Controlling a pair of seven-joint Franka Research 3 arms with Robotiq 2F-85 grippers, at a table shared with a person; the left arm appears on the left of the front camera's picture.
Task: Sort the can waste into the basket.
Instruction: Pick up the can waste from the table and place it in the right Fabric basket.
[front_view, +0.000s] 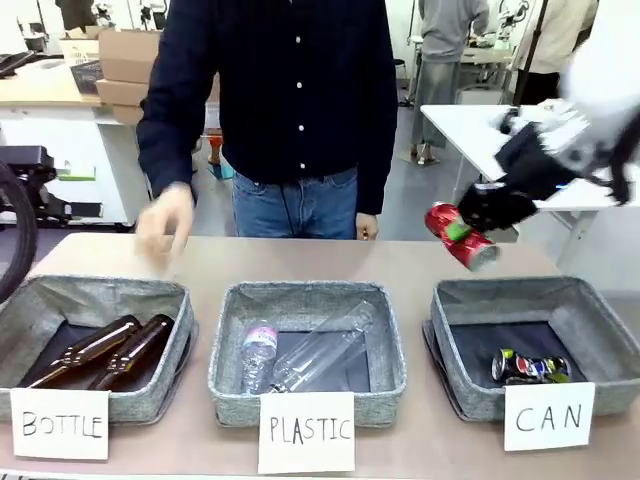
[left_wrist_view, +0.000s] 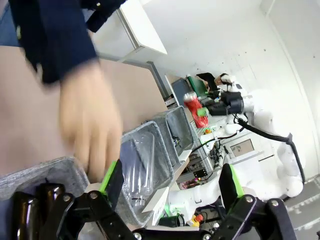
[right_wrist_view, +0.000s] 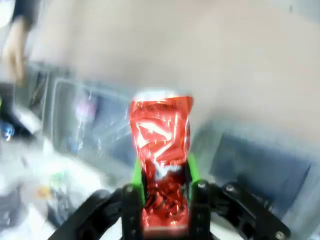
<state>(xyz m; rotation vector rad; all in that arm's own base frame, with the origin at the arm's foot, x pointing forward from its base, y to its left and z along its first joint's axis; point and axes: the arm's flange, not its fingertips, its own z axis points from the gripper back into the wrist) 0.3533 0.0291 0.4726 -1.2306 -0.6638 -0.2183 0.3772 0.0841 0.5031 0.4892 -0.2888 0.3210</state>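
red crushed can (front_view: 460, 236) pinched in right tool (front_view: 478, 222) above can basket's (front_view: 480, 300) far-left corner; left tool (left_wrist_view: 170, 192) spread.

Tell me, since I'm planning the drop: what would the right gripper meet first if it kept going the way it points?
Probably the CAN basket: the right gripper points its red can down-left toward the rim. Depth is unclear.

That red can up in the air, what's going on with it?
The robot's right gripper is shut on the crushed red can, holding it above the table near the basket signed CAN, where a dark printed can already lies. The left gripper is open, with nothing in it. A person's hand moves at the far side.
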